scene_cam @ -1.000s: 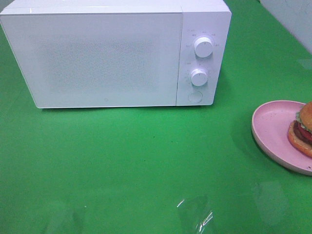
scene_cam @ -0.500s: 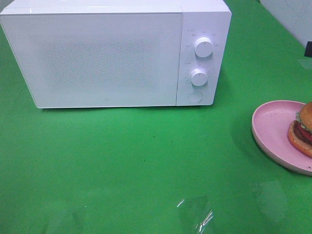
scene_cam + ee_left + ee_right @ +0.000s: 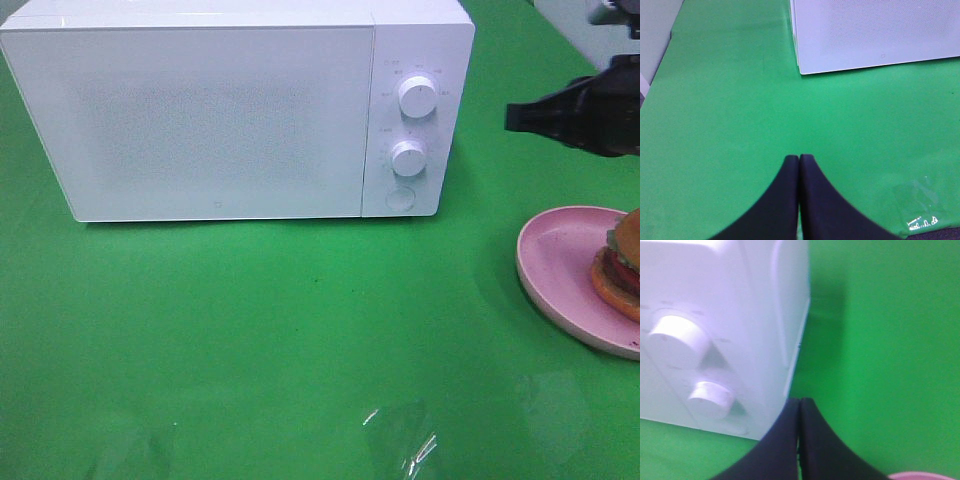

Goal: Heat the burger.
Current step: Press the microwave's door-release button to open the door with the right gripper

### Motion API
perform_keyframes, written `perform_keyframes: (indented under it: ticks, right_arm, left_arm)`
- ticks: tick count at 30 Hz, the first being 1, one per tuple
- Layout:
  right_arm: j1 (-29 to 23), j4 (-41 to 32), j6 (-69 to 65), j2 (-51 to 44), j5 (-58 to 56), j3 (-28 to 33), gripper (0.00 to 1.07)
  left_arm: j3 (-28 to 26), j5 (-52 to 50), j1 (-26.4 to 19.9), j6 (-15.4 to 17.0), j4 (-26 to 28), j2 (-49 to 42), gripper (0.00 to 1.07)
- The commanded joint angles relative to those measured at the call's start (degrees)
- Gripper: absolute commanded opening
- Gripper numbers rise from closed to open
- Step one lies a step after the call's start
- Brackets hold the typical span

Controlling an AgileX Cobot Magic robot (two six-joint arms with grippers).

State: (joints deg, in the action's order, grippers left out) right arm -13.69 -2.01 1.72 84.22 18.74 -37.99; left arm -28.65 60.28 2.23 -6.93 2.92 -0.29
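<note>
The burger [image 3: 622,268], with a golden bun, green lettuce and red slices, sits on a pink plate [image 3: 560,262] at the right edge of the exterior high view, partly cut off. The white microwave [image 3: 235,108] stands at the back with its door closed. My right gripper [image 3: 512,116] is shut and empty, hovering right of the microwave's knobs [image 3: 417,97], behind and above the plate. In the right wrist view its fingertips [image 3: 800,402] meet near the microwave's corner [image 3: 795,340]. My left gripper [image 3: 799,159] is shut and empty over green cloth; it is out of the exterior high view.
A green cloth [image 3: 300,330] covers the table. The microwave has two round knobs and a round button [image 3: 400,199] on its right panel. A patch of clear tape [image 3: 405,445] glints near the front. A pale wall edge [image 3: 590,25] shows at the back right.
My right arm has come into the exterior high view from the right edge, moving left toward the microwave's right side. The burger, plate and microwave have not moved.
</note>
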Motion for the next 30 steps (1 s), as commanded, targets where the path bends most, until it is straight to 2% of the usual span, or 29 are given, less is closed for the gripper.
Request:
perform_keyframes:
  ticks: [1, 7, 10, 13, 14, 19, 23, 26, 30]
  right_arm:
    - [-5.8, 1.0, -0.5, 5.3, 1.0, -3.9, 0.0]
    - [-11.2, 0.9, -2.1, 12.1, 1.1, -7.4, 0.0]
    - [-13.2, 0.9, -8.1, 18.1, 1.4, -10.3, 0.0]
    - [-13.2, 0.9, -12.6, 20.6, 1.7, -11.5, 0.0]
    - [-13.1, 0.9, -19.2, 23.8, 2.2, -12.7, 0.0]
    - [-12.9, 0.9, -25.2, 26.0, 4.8, -12.8, 0.0]
    - [-12.9, 0.9, -40.7, 29.9, 9.7, -12.8, 0.0]
    - [-12.9, 0.6, -42.7, 30.6, 10.4, -12.8, 0.0]
    - [-12.9, -3.1, -53.8, 33.6, 14.7, -12.8, 0.0]
  left_arm:
    - [0.1, -0.7, -0.1, 0.3, -0.1, -1.5, 0.0]
    - [0.1, -0.7, -0.1, 0.3, -0.1, -1.5, 0.0]
    - [0.1, -0.7, -0.1, 0.3, -0.1, -1.5, 0.0]
    - [0.1, -0.7, -0.1, 0.3, -0.1, -1.5, 0.0]
    - [0.1, -0.7, -0.1, 0.3, -0.1, -1.5, 0.0]
    - [0.1, -0.7, -0.1, 0.3, -0.1, -1.5, 0.0]
    - [0.1, -0.7, -0.1, 0.3, -0.1, -1.5, 0.0]
    - [0.1, -0.7, -0.1, 0.3, -0.1, -1.5, 0.0]
    - [0.1, -0.7, -0.1, 0.3, -0.1, -1.5, 0.0]
